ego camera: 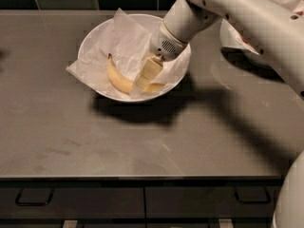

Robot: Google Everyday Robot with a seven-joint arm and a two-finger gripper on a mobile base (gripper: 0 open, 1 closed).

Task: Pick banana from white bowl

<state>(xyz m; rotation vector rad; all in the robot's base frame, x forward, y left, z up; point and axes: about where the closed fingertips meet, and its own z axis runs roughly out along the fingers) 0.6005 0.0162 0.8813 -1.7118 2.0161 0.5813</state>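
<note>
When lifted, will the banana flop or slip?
Probably stiff: the banana lies in one firm curve. Being curved, it may rock. The crumpled paper under it could slide. The gripper is in the bowl, at the banana's middle.
</note>
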